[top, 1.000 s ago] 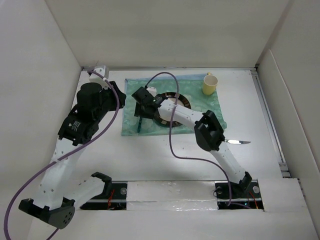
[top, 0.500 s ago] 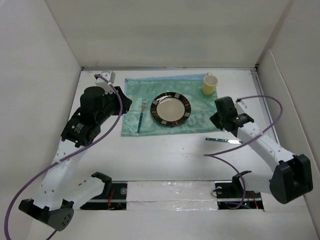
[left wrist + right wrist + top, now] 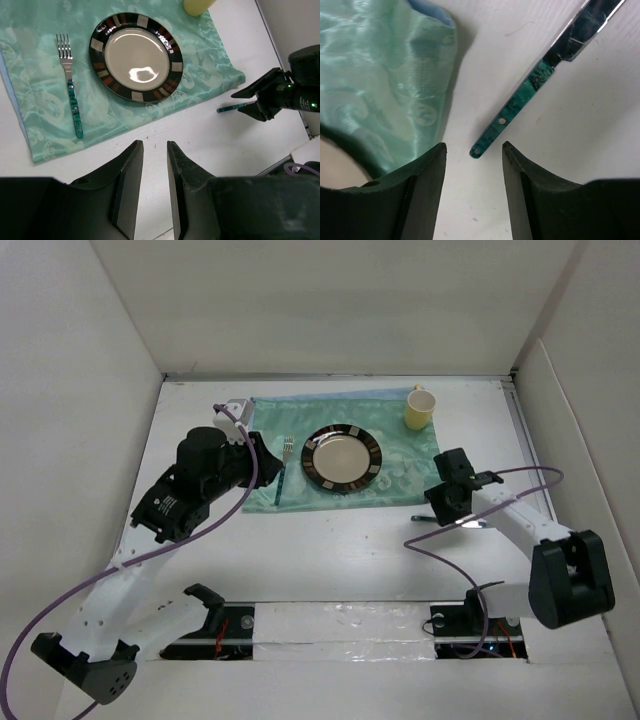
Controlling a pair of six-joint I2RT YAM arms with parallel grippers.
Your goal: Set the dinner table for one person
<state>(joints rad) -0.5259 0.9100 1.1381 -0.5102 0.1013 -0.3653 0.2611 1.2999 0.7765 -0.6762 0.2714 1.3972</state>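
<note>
On the white dinner table (image 3: 330, 560) lies a pale green mat (image 3: 400, 465). It carries a dark-rimmed plate (image 3: 343, 459), a fork (image 3: 283, 472) to the plate's left and a yellow mug (image 3: 420, 408) at its far right corner. A knife (image 3: 515, 107) with a green handle lies on the bare table right of the mat. My right gripper (image 3: 474, 147) hovers open over the handle's end, its fingertips straddling the tip without touching it. My left gripper (image 3: 154, 145) hangs near the mat's left edge, its jaws a narrow gap apart with nothing between them.
White walls close in the table on the left, back and right. In the left wrist view the plate (image 3: 135, 57), fork (image 3: 70, 85) and right gripper (image 3: 272, 95) show. The mat's corner (image 3: 380, 75) lies just left of the right fingers.
My right arm swung from over the fork and plate to the right side and is now over the knife handle. My left gripper shifted right, toward the mat's left edge.
</note>
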